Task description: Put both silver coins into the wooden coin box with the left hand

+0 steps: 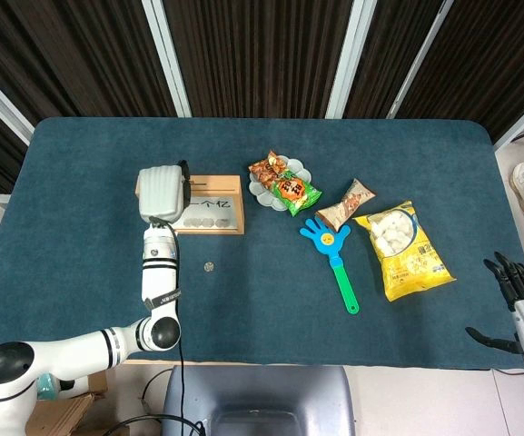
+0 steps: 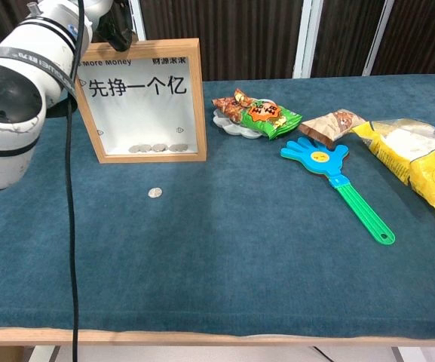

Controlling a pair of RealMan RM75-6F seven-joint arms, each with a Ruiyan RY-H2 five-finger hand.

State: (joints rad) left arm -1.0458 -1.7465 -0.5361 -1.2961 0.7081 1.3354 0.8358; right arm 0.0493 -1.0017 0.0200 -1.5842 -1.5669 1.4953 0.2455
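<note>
One coin [image 1: 209, 267] lies loose, three snack packets [image 1: 405, 250], one clapper [image 1: 332, 253].

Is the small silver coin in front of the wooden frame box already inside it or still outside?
Outside. The small silver coin lies on the blue table cloth, apart from the wooden frame coin box.

Silver coin [image 2: 154, 193], teal tbl [image 2: 225, 256].

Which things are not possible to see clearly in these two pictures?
- Left hand: head view shows only its back; its fingers, and any coin in them, are hidden. Chest view cuts it off at the top.
- Wooden coin box: its top slot is only partly visible; the arm covers its left edge.
- Right hand: at the head view's edge, small.
- Silver coin: too small for its face.
</note>
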